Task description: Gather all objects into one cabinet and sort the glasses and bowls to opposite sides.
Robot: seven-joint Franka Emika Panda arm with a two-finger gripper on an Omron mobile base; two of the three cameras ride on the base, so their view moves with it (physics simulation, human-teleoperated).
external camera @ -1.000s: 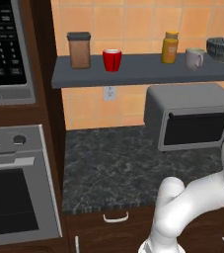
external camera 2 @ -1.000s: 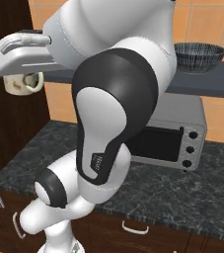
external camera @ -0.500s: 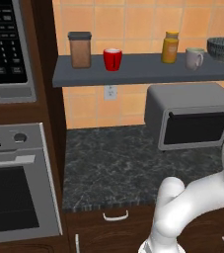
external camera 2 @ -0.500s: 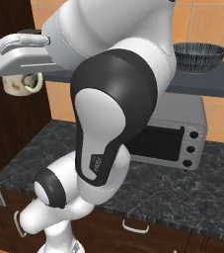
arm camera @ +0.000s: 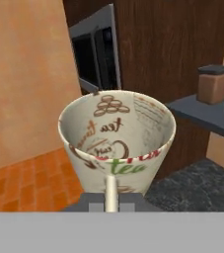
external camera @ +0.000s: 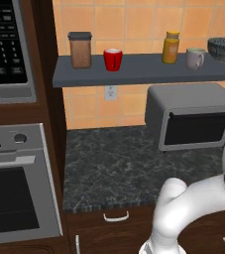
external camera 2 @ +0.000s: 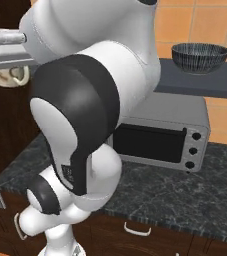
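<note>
I have the gripper [arm camera: 111, 200] pinched fully shut on the thin handle of a printed cream mug [arm camera: 116, 138]. The mug hangs mouth toward the hand camera, so its lettered inside faces me. In the right base view the same mug [external camera 2: 7, 76] sits just under the hand at 9 o'clock, held off the counter and well apart from the shelf [external camera: 143, 74]. My judgement is that it is carried by the handle so the body stays free to be set down. The other pieces stand along the shelf. The brown canister [external camera: 80, 49] is at 11 o'clock in the left base view, with the red mug [external camera: 112, 59] just beside it. The yellow jar [external camera: 171, 48] and the pale speckled mug [external camera: 195, 58] stand toward 1 o'clock, and the bowl [external camera: 224, 48] is at 2 o'clock, above the toaster oven [external camera: 193, 119]. The hand looks toward a dark wooden panel [arm camera: 172, 49] at 12 o'clock, beside the microwave [arm camera: 96, 54]. I cannot tell whether that panel is the cabinet door, as no handle shows. Gathering looks barely begun, and the mugs and the bowl are not yet on opposite sides of any cabinet.
</note>
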